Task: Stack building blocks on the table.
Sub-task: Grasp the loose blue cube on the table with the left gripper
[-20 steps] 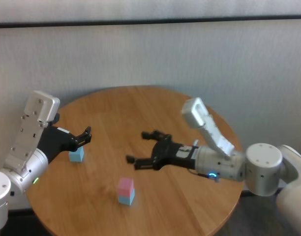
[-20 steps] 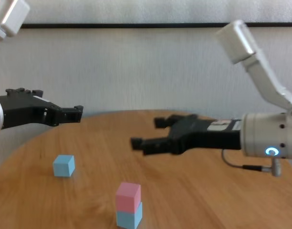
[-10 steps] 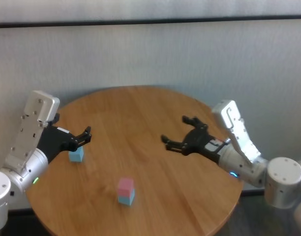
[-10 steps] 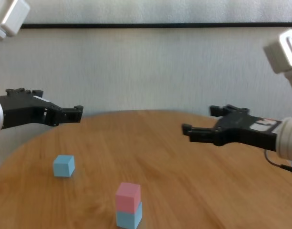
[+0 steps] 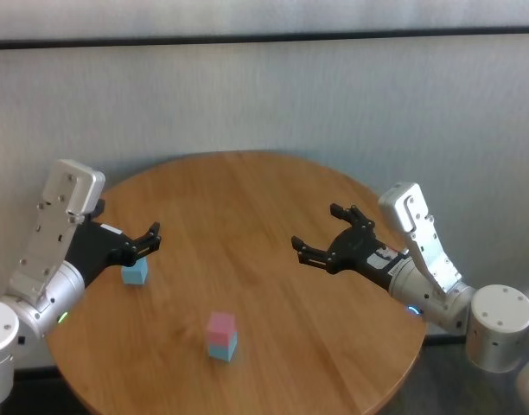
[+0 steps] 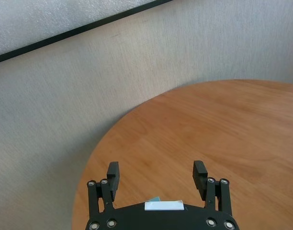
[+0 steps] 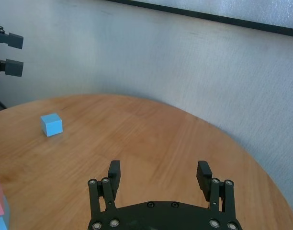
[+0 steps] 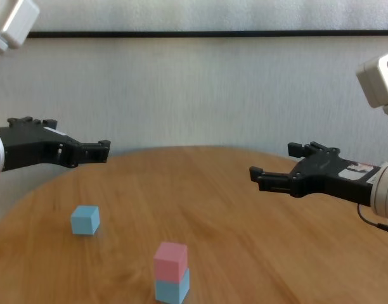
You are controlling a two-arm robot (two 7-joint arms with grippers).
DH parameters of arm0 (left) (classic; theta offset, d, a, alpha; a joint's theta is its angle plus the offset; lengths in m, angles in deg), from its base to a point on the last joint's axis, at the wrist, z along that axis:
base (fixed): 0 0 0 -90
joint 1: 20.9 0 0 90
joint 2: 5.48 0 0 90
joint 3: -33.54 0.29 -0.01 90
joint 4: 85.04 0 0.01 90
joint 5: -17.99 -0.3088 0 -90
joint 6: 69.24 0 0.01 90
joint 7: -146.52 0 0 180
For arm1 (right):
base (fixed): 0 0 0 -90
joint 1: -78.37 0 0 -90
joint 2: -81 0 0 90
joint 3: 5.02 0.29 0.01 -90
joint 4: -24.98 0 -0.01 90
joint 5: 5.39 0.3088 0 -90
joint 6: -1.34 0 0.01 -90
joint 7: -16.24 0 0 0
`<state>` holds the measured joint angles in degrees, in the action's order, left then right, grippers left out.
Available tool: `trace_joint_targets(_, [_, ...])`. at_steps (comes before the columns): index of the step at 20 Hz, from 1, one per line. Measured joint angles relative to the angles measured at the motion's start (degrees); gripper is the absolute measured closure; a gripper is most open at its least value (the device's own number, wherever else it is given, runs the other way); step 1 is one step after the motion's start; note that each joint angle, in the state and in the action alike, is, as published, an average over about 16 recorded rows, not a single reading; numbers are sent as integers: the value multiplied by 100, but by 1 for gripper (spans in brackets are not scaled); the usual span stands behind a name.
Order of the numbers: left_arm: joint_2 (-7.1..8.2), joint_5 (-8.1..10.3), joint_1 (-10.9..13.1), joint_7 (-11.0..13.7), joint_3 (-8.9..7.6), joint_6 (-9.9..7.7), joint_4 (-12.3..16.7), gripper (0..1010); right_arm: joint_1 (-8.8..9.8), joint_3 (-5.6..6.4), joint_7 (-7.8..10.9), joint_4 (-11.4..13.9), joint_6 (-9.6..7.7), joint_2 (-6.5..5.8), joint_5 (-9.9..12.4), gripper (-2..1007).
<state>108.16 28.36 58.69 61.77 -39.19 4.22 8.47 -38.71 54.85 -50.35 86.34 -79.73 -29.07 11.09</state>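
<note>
A pink block (image 5: 220, 327) sits on a light blue block (image 5: 221, 348) near the front of the round wooden table (image 5: 247, 194); the stack also shows in the chest view (image 8: 170, 261). A second light blue block (image 5: 134, 274) lies alone at the left, also in the chest view (image 8: 85, 220) and the right wrist view (image 7: 51, 124). My left gripper (image 5: 150, 238) is open and empty, hovering well above the lone block. My right gripper (image 5: 316, 229) is open and empty above the table's right side, well clear of the stack.
A pale wall (image 5: 264, 95) with a dark rail stands close behind the table. The table's round edge (image 5: 394, 346) drops off near my right arm. Bare wood lies between the two grippers.
My right gripper has pulled back from the table's middle near the stack to the right side, staying open. The left arm and all blocks have not moved.
</note>
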Motion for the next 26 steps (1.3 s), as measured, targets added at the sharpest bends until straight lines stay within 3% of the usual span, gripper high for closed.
trace_joint_targets(6, [-150, -42, 65, -245, -80, -380, 152, 7, -5, -14, 8, 9, -16, -3, 3, 0])
trace_joint_targets(18, [-613, -297, 157, -850, -173, -1430, 454, 7, -15, -36, 19, 31, -43, -12, 16, 0])
trace_joint_targets(21, [-704, -442, 168, -990, -121, -1499, 445, 7, -16, -38, 21, 34, -46, -13, 18, 0])
trace_joint_targets(26, [-909, -657, 196, -1239, -62, -1336, 280, 7, -18, -41, 23, 37, -50, -15, 20, 0])
